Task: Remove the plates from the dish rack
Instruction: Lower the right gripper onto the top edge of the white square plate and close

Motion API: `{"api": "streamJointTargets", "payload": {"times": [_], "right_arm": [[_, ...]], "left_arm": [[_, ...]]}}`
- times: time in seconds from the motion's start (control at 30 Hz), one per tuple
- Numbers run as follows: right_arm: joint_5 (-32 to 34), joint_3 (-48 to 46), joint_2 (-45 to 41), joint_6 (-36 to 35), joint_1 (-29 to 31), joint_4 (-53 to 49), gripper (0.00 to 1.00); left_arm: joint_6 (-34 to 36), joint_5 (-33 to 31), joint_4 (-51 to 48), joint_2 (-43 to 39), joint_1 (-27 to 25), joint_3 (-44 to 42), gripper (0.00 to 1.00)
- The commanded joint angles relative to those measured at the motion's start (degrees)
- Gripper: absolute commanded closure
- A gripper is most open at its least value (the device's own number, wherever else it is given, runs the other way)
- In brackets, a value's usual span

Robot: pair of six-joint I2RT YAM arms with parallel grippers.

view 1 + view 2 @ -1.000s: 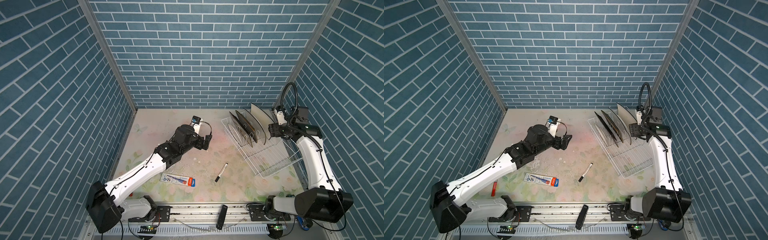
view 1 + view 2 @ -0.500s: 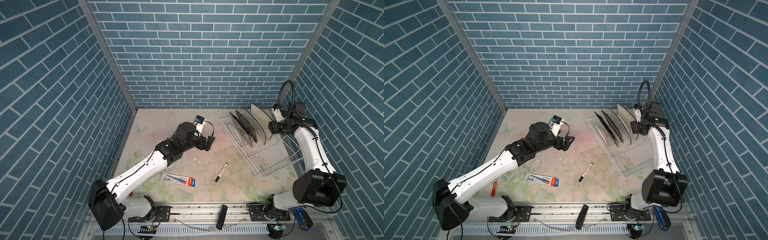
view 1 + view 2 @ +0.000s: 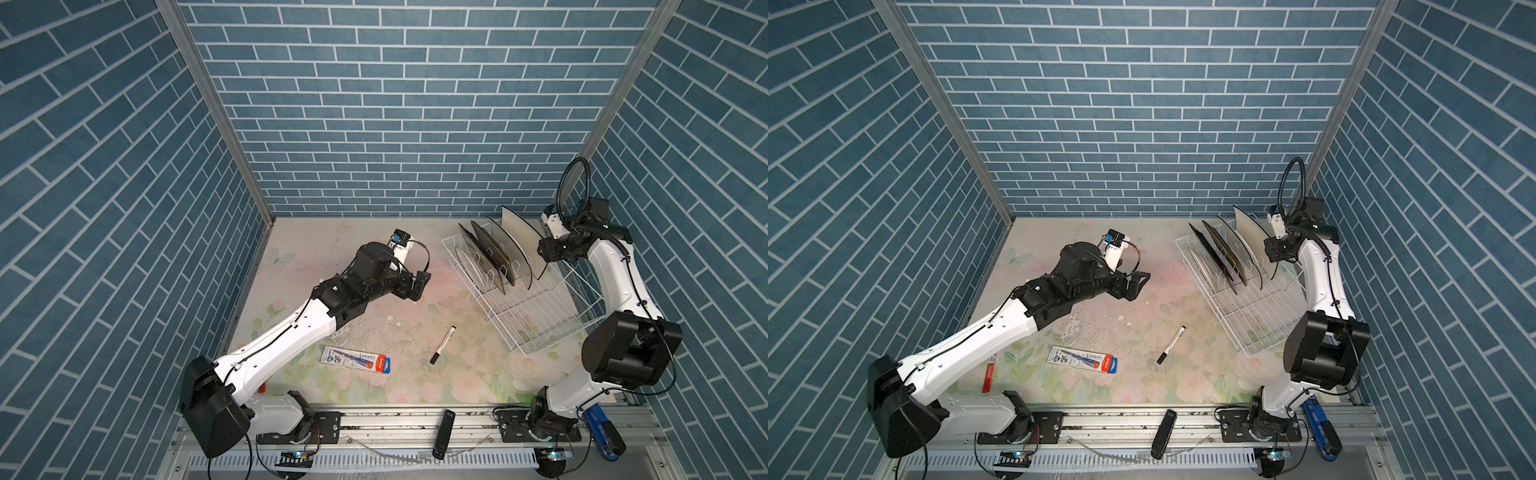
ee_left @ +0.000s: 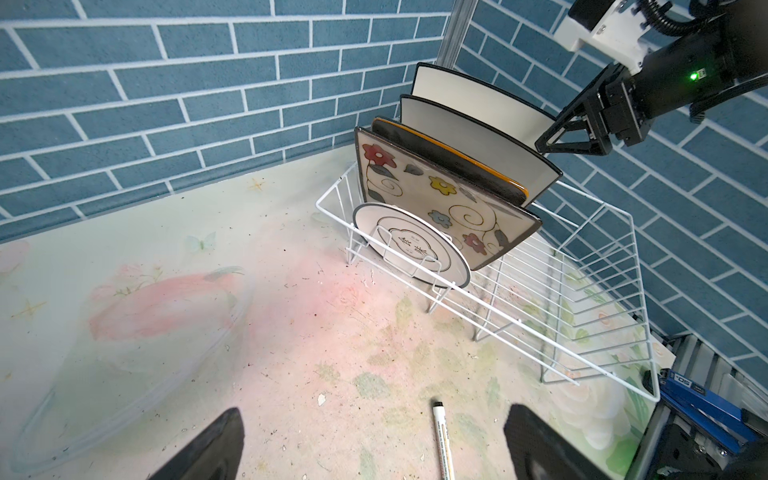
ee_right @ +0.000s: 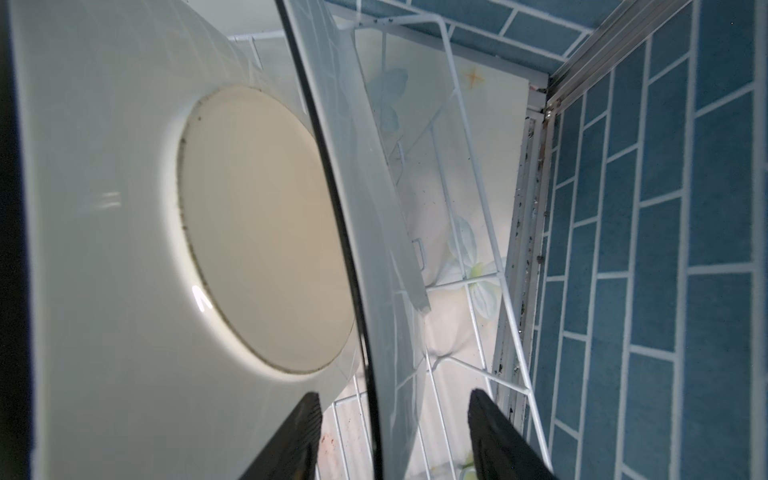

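Against blue brick walls (image 3: 374, 104), plates (image 4: 449, 199) stand upright in a white wire dish rack (image 3: 540, 320). The right gripper's (image 5: 392, 397) parted fingers (image 5: 291, 440) straddle the edge of the rearmost glossy black-rimmed plate (image 5: 370, 208); the left gripper (image 4: 374, 410) gapes empty.

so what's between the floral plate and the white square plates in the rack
One black plate with an orange edge, clearest in the left wrist view.
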Motion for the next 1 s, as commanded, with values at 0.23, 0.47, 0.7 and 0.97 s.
{"api": "streamJointTargets", "payload": {"times": [0.23, 0.47, 0.7, 0.97], "right_arm": [[-1.7, 2.3, 4.0, -4.9, -0.1, 0.9, 0.50], [-2.7, 1.9, 5.3, -5.7, -0.1, 3.8, 0.53], [-3.1, 2.2, 6.5, -6.4, 0.0, 4.3, 0.55], [-1.7, 2.4, 7.5, -7.9, 0.8, 4.3, 0.56]], "left_arm": [[0.7, 0.3, -1.2, 2.0, 0.2, 3.3, 0.00], [0.7, 0.1, -1.7, 2.2, 0.2, 3.5, 0.00], [0.7, 0.0, -2.0, 2.1, 0.2, 3.7, 0.00], [0.7, -0.6, -1.8, 1.9, 0.3, 2.7, 0.00]]}}
